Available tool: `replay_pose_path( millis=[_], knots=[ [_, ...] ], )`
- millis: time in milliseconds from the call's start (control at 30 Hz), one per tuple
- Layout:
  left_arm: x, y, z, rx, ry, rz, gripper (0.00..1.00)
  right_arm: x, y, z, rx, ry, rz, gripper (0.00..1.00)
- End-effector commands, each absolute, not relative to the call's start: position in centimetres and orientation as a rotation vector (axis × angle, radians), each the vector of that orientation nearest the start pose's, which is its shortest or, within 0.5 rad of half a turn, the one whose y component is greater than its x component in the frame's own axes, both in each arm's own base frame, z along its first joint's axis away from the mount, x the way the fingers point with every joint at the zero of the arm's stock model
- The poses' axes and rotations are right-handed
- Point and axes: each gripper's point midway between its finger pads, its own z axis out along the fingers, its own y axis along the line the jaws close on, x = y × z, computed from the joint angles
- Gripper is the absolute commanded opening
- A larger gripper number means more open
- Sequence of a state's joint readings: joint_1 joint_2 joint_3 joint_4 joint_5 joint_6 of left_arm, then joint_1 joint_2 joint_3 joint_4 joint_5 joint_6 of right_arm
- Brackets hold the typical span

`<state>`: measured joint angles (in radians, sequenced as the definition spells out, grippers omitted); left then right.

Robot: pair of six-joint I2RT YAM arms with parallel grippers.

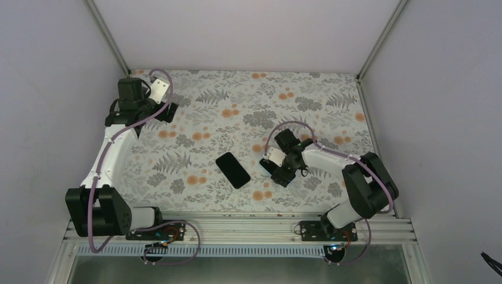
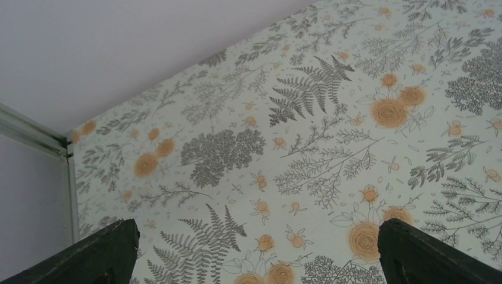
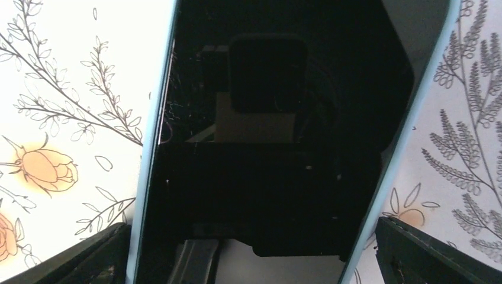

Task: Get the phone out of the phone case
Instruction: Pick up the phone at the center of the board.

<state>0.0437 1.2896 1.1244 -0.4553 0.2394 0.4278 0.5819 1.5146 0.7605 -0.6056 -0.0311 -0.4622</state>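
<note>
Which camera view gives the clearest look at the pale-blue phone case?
The right wrist view: the phone case fills it, its pale-blue rim running down both sides of a black screen, between the fingers. The top external view shows only a dark sliver, mostly hidden under the right arm. The left wrist view shows tablecloth and walls, no phone case.

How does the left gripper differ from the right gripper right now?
The left gripper is far back on the left side; the right gripper is nearer the front, right of the middle. The left gripper has only flowered tablecloth between its fingers; the right gripper has its fingers on either side of the blue-rimmed phone case. Both are open and grip nothing.
</note>
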Motion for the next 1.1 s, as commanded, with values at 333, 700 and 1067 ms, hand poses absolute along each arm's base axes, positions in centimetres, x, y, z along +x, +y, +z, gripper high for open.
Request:
replay_pose_path(
  millis=[333,700,1067],
  knots=[
    [38.3,-9.3,23.2,0.809,2.264,-0.378,1.0,23.8,12.3,-1.2,-1.489,2.669,-0.164,0.65],
    [35.4,-20.1,20.6,1.021,2.447,-1.167,1.0,30.8,18.3,9.7,-1.347,2.256,-0.186,0.55],
    [36.3,-24.0,16.0,0.923,2.558,-1.44,1.0,33.2,25.1,14.8,-1.364,2.073,-0.142,0.6]
  ],
)
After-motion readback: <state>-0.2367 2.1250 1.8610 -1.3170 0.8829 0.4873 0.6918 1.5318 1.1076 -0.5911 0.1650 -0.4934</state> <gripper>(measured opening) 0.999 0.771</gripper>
